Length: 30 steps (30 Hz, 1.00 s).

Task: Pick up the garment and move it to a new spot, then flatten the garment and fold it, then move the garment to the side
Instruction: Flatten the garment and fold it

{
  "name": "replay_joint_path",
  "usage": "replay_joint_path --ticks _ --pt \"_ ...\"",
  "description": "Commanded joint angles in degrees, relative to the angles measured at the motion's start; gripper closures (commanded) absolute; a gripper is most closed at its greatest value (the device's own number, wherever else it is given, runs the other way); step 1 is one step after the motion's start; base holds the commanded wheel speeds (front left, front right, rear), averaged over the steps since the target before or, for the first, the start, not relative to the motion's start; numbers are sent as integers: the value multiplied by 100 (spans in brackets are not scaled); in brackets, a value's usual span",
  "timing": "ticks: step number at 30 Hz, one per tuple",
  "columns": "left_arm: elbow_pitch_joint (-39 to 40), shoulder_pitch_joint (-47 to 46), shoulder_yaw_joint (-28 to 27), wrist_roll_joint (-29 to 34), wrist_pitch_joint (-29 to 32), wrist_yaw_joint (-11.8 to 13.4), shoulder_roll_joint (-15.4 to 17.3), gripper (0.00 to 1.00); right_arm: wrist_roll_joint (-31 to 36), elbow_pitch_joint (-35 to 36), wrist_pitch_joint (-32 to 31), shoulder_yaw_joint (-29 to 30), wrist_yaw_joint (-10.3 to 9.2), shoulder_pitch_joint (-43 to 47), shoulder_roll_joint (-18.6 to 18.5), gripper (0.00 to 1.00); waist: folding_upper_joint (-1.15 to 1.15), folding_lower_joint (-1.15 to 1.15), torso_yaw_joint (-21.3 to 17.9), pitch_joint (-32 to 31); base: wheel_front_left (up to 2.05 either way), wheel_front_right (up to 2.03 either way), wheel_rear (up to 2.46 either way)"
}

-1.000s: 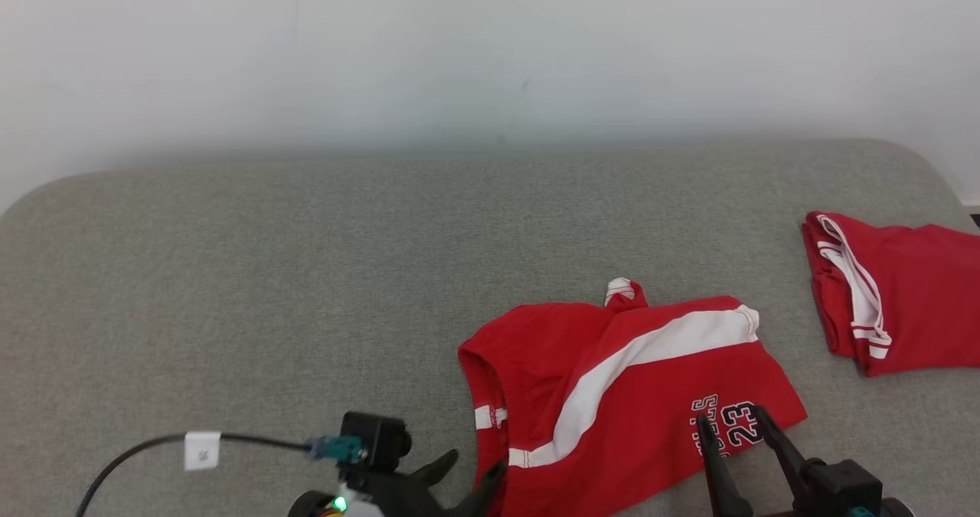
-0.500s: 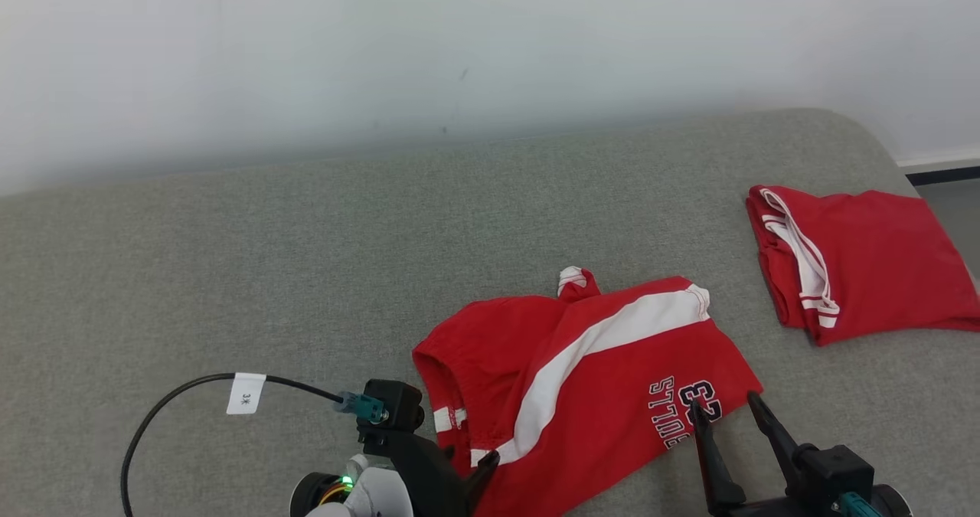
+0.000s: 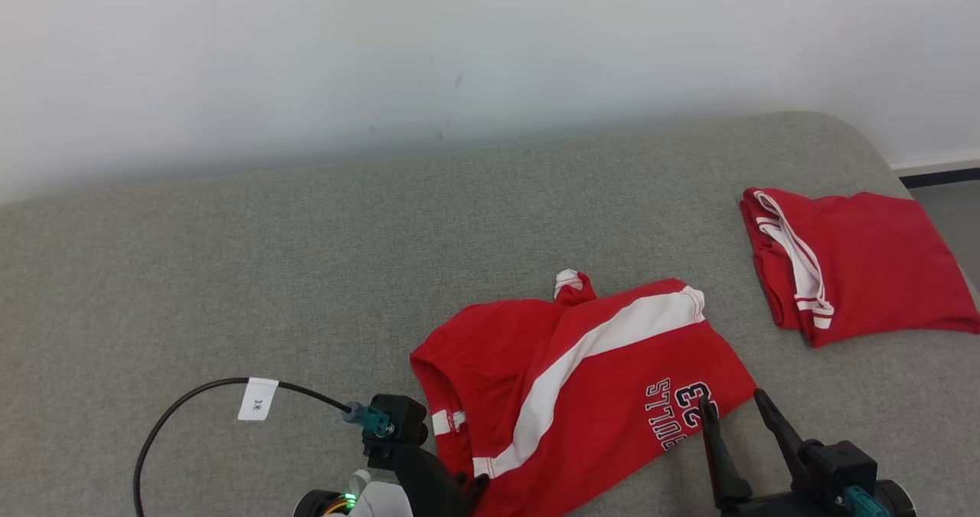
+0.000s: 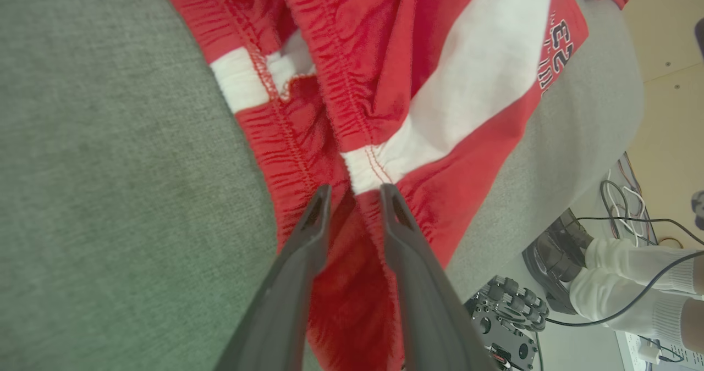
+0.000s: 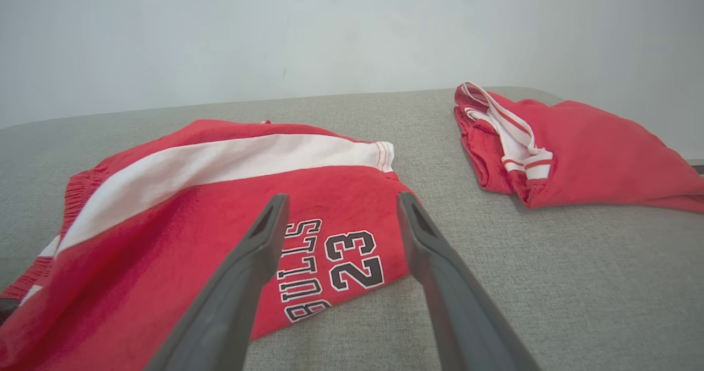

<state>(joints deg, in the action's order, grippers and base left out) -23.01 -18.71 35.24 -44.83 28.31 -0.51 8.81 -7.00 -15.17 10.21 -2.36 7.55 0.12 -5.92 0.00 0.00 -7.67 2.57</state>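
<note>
Nearest, at the left, the left gripper [image 4: 355, 188] has its two fingers drawn close with a slim gap between them, set over the gathered waistband of the red shorts [image 3: 582, 379]. Cloth lies in that gap, but the wrist view is too tight to show whether it is pinched or only straddled, so I cannot tell if it is held. At the near right, the right gripper [image 3: 731, 398] stands wide apart and holds nothing, its tips just over the corner of the shorts with the dark lettering and number.

The shorts lie on the grey cushion [image 3: 230, 272], near the front edge and right of the middle. They are loosely spread, with a white stripe running across them and a small knot of fabric poking up at the far side. A black cable [image 3: 191, 402] with a white tag loops across the cushion at the near left.

Farther back at the right, well apart from the shorts, a second red garment [image 3: 857, 264] lies folded. Beyond it is the pale wall [image 3: 459, 42].

The main risk is probably a poor bite. The waistband is doubled, so the left fingers may catch only one layer. The shorts would then gape or slip free on the lift. With the right side ungripped, a one-sided pull would drag and bunch the cloth, perhaps off the near edge.
</note>
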Motion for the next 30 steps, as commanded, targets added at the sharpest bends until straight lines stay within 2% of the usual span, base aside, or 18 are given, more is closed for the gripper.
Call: replay_joint_path --ticks 1,3,7,8,11,14,19,23,27,30 --pt "4 28 0 14 -30 10 -6 55 -44 -26 61 -36 -15 -40 -30 0 0 0 7 -9 0 0 0" --pt "-26 -17 -27 16 -101 51 -58 58 -76 -71 100 -71 -15 -36 -67 0 0 0 11 -18 0 0 0" --pt "-170 -128 -30 44 -200 89 -150 56 -133 -119 156 -130 -15 -25 -127 0 0 0 11 -27 0 0 0" --pt "-210 -145 -17 29 -183 87 -174 58 -154 -124 175 -145 -15 -21 -147 0 0 0 5 -30 0 0 0" --pt "-286 -182 23 -7 -154 44 -219 71 -188 -140 203 -159 -15 -5 -198 0 0 0 -17 -29 0 0 0" --pt "-307 -224 42 -42 -153 -2 -232 100 -153 -147 201 -136 -15 6 -174 0 0 0 -22 -29 0 0 0" --pt "-246 -259 18 -37 -320 -86 -231 100 -89 -98 156 -104 -15 -18 -121 0 0 0 10 -23 0 0 0" --pt "-89 -206 -130 -19 -561 -39 -96 100 -47 3 -37 -75 -15 -169 -230 0 0 0 90 4 0 0 0" --pt "166 -9 -227 43 -670 97 131 100 -262 122 -825 209 -15 -501 -374 0 0 0 198 55 0 0 0" --pt "401 104 -176 107 -702 66 237 100 -369 184 -1667 635 -14 -910 -416 0 0 0 296 138 0 0 0"
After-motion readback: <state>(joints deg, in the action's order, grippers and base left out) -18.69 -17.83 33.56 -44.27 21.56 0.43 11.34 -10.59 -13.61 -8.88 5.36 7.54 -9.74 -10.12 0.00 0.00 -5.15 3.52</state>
